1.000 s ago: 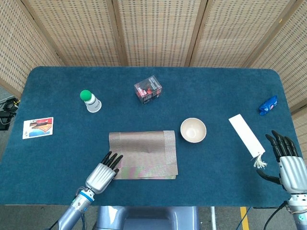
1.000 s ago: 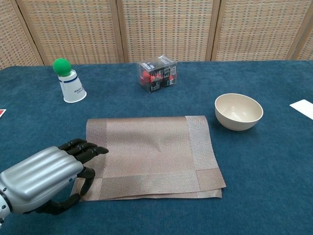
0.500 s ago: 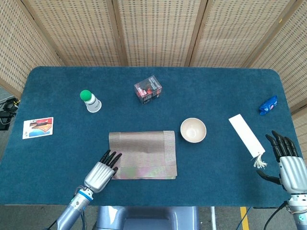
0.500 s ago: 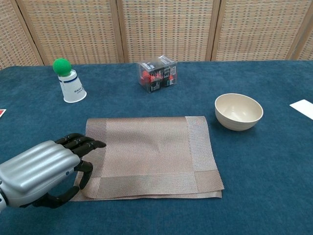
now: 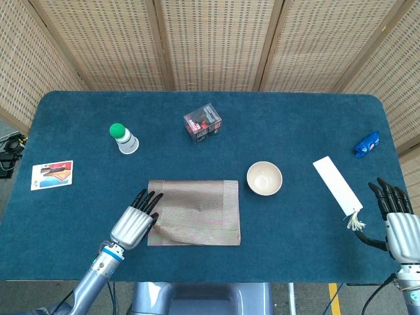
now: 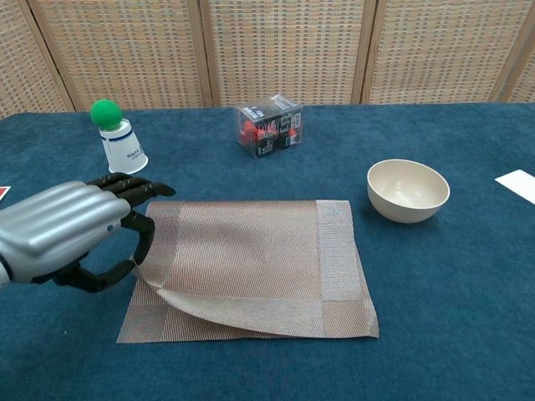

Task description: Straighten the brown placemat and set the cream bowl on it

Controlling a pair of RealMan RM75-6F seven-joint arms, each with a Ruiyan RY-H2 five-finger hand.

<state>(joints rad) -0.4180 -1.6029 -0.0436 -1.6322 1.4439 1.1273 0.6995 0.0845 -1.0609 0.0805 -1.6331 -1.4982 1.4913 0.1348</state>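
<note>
Placemat (image 6: 259,251) lengthwise left-right (near-left corner (image 6: 180,296) lifted)

The head view looks steeply down from high above the near table edge, taking in the whole blue table (image 5: 315,131) and both hands. The chest view sits low and close, facing the wicker screen (image 6: 284,50). Both share the brown placemat (image 5: 197,210) (image 6: 259,251) beside the left hand (image 5: 133,223) (image 6: 67,230).
</note>
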